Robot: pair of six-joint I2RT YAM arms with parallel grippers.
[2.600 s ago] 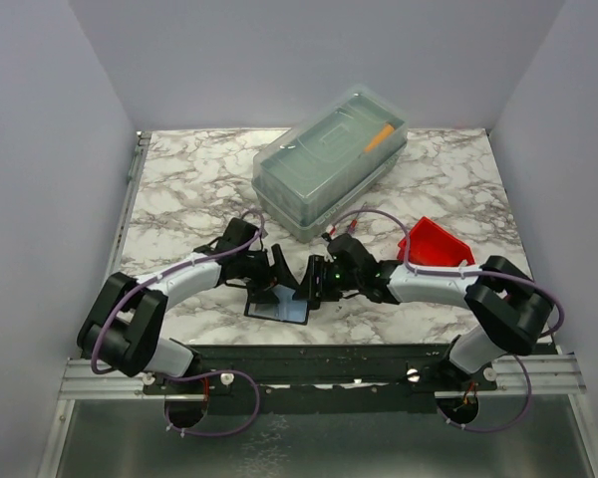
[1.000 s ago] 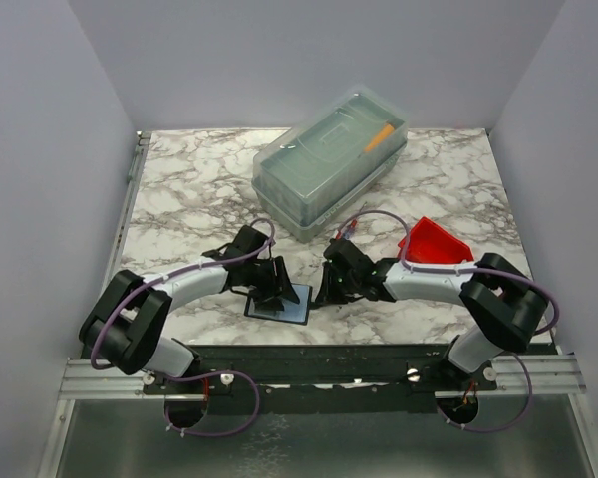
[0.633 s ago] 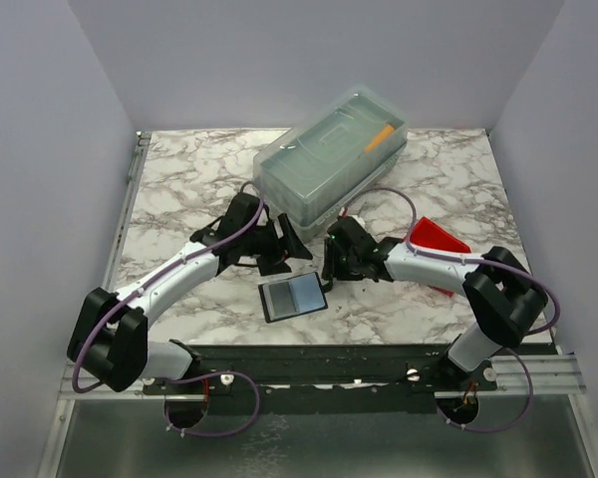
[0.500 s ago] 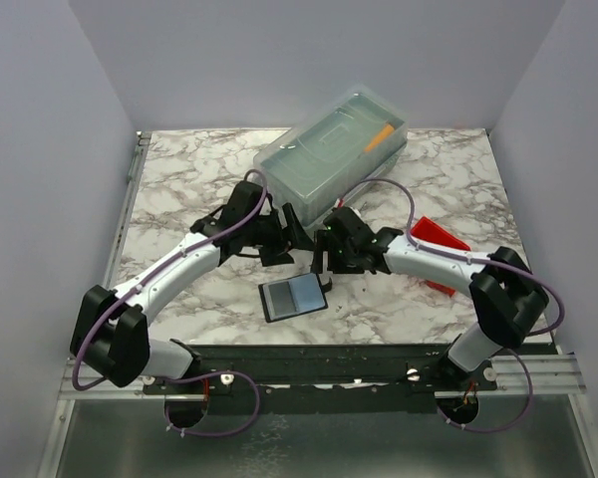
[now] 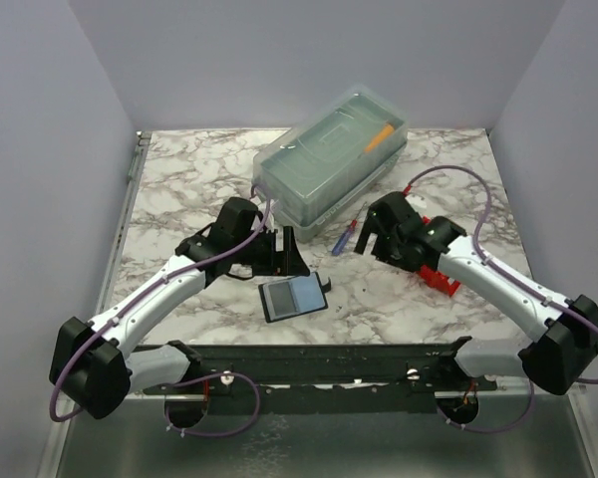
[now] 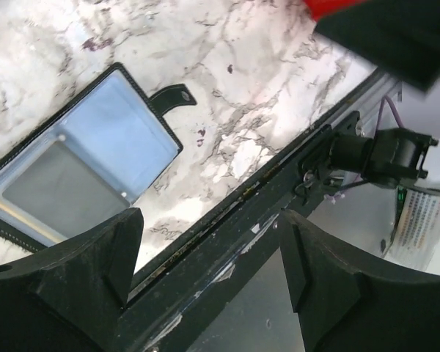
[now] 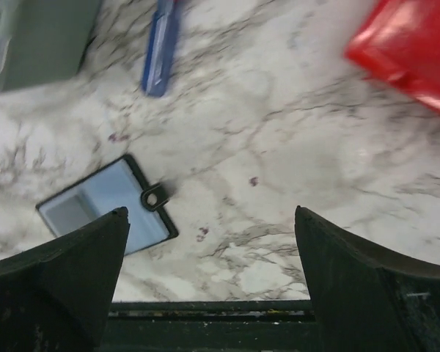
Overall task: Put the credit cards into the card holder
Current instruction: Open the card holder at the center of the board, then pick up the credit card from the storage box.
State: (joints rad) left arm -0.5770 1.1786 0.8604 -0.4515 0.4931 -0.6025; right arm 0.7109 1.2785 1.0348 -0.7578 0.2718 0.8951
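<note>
The card holder [image 5: 293,297] lies flat on the marble near the front edge, touched by neither gripper. Inside its black rim I see pale blue and grey faces [image 6: 81,165], with a small strap tab [image 7: 152,198] sticking out on the right. I cannot tell separate credit cards from the lining; a thin tan edge shows at one corner. My left gripper [image 5: 285,254] hovers just behind the holder, open and empty [image 6: 209,286]. My right gripper [image 5: 364,237] hangs further right and back, open and empty [image 7: 213,286].
A blue-and-red screwdriver [image 5: 344,237] lies between the grippers, in front of the large clear lidded box [image 5: 329,164]. The red bin [image 5: 441,271] sits under the right arm, partly hidden. The table's black front rail [image 5: 319,358] runs just below the holder.
The right gripper has opened, and both have drawn up and back from the card holder. The holder now lies free, turned slightly. The right arm has swung right, over the red bin.
</note>
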